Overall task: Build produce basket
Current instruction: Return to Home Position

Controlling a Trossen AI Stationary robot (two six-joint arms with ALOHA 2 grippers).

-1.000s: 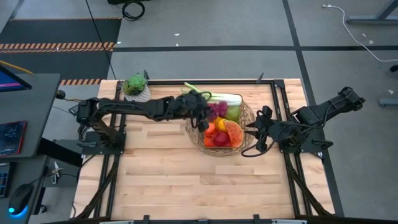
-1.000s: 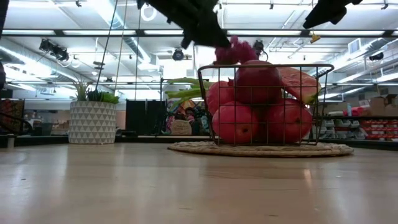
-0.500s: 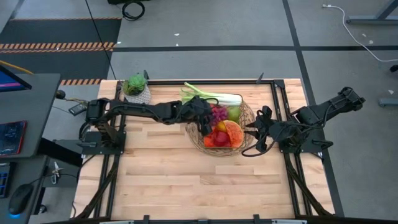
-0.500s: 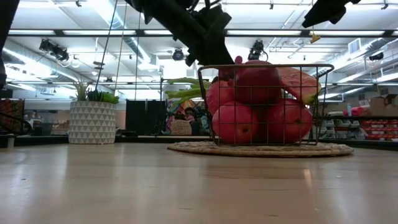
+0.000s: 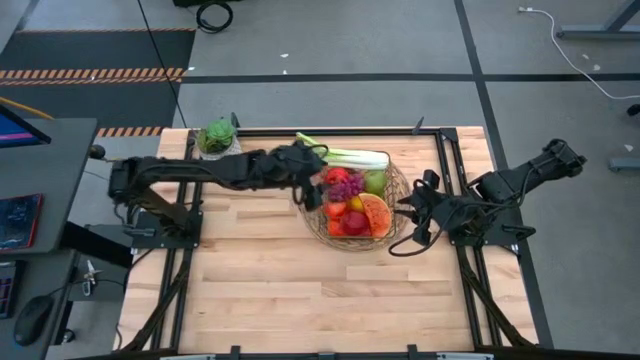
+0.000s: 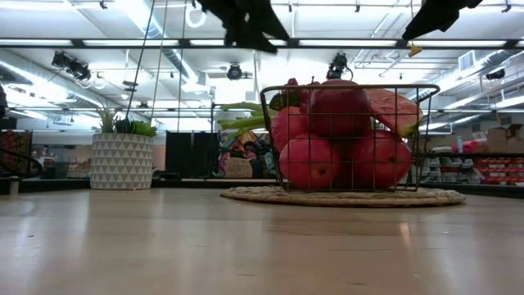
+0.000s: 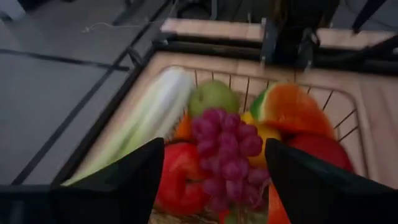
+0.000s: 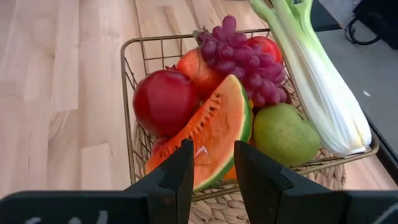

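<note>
The wire basket [image 5: 400, 186] stands on a woven mat [image 6: 344, 197] at the table's far middle, full of produce. Purple grapes [image 7: 227, 146] lie on top of a red apple [image 8: 165, 99], a watermelon slice [image 8: 214, 127] and a green pear [image 8: 286, 134]. A leek [image 5: 350, 157] lies across the far rim. My left gripper [image 5: 308, 172] hovers open above the basket's left rim, with the grapes beyond its fingers [image 7: 124, 180]. My right gripper [image 5: 403, 208] waits at the basket's right rim, its fingers [image 8: 180, 174] a narrow gap apart with nothing between them.
A small green plant in a white pot [image 5: 218, 138] stands at the table's far left corner. Black frame rails [image 5: 445, 160] run along the table's sides. Bare wood [image 5: 320, 290] stretches from the basket to the near edge.
My left gripper carried the grapes down onto the pile in the basket and let go of them. It then drew back up and toward the table's left. The grapes now lie on top of the other produce. My right arm kept still.
</note>
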